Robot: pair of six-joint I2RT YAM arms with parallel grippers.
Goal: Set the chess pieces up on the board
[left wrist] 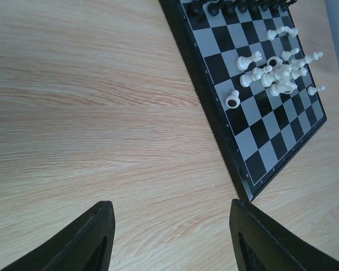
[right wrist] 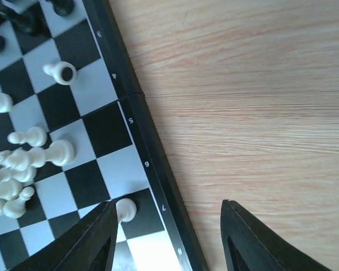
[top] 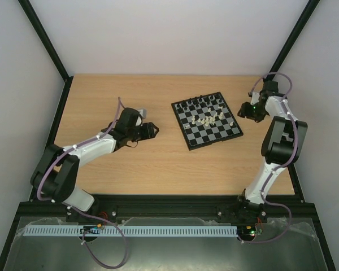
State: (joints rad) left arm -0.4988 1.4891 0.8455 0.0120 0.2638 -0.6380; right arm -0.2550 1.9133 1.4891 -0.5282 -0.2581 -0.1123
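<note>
The board (top: 208, 119) lies tilted at the table's back middle. Black chess pieces (top: 200, 103) stand along its far edge. Cream-white chess pieces (top: 208, 117) lie in a loose heap near its middle. My left gripper (top: 153, 131) is open and empty, low over bare wood left of the board. In its wrist view the board's corner (left wrist: 250, 189) sits by the right finger. My right gripper (top: 244, 110) is open and empty just right of the board. One white piece (right wrist: 126, 209) stands by its left finger (right wrist: 90, 243).
The wooden table (top: 130, 164) has black frame rails on both sides and white walls behind. Both arms' bases sit at the near edge. A white piece (right wrist: 61, 71) lies toppled near the black row.
</note>
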